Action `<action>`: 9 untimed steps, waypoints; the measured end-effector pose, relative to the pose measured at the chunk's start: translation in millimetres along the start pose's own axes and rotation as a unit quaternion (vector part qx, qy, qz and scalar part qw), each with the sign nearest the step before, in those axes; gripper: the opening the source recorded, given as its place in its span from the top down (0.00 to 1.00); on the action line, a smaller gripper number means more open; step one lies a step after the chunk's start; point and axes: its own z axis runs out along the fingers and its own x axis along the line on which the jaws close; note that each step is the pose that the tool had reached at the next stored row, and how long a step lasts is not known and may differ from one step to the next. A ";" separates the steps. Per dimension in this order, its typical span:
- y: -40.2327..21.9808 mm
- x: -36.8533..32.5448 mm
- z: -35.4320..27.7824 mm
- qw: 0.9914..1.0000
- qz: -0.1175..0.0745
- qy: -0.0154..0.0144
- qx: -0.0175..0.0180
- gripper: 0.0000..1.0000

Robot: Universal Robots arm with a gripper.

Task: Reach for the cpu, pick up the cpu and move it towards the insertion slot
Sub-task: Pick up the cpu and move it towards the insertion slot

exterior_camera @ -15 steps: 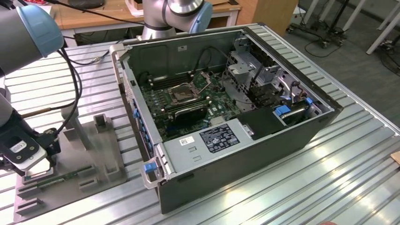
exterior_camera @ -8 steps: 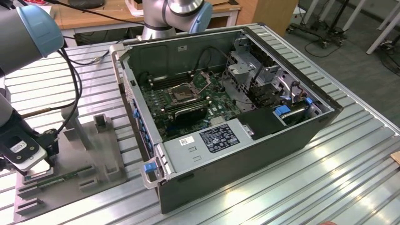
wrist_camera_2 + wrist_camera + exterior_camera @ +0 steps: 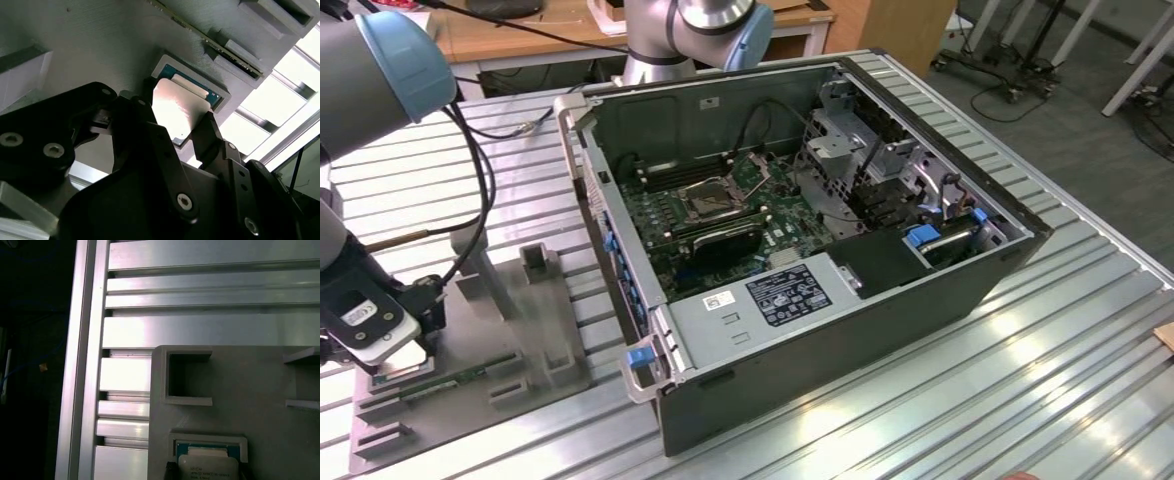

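Note:
The cpu [image 3: 175,107], a thin square chip with a pale silver face, lies in a shallow square recess of the grey fixture plate [image 3: 100,45]. My gripper [image 3: 177,107] is down over it, one black finger at each of two opposite edges, and looks shut on the cpu. In the first wrist view the cpu [image 3: 207,467] sits in the same recess between the fingertips [image 3: 170,471]. In the exterior view my gripper [image 3: 387,365] is low over the fixture plate [image 3: 494,330] at the exterior view's left. The insertion slot [image 3: 716,200] lies inside the open computer case [image 3: 854,320].
A long green memory stick [image 3: 447,380] rests on the fixture beside my gripper, and shows as the memory stick [image 3: 205,37] in the second wrist view. Grey upright blocks [image 3: 540,265] stand on the plate. Everything stands on a ribbed aluminium table [image 3: 961,400]. A cable [image 3: 480,190] hangs along the arm.

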 end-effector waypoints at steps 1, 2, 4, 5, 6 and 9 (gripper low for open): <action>0.0 0.0 0.0 1.000 0.000 0.000 0.000 0.45; 0.0 0.0 0.0 1.000 0.000 0.000 0.000 0.45; 0.0 0.0 0.1 1.000 0.000 0.000 0.000 0.45; 0.0 0.0 0.3 1.000 0.000 0.000 0.000 0.45; 0.0 0.0 0.3 1.000 0.000 0.000 0.000 0.45; 0.0 0.0 0.3 1.000 0.000 0.000 0.000 0.38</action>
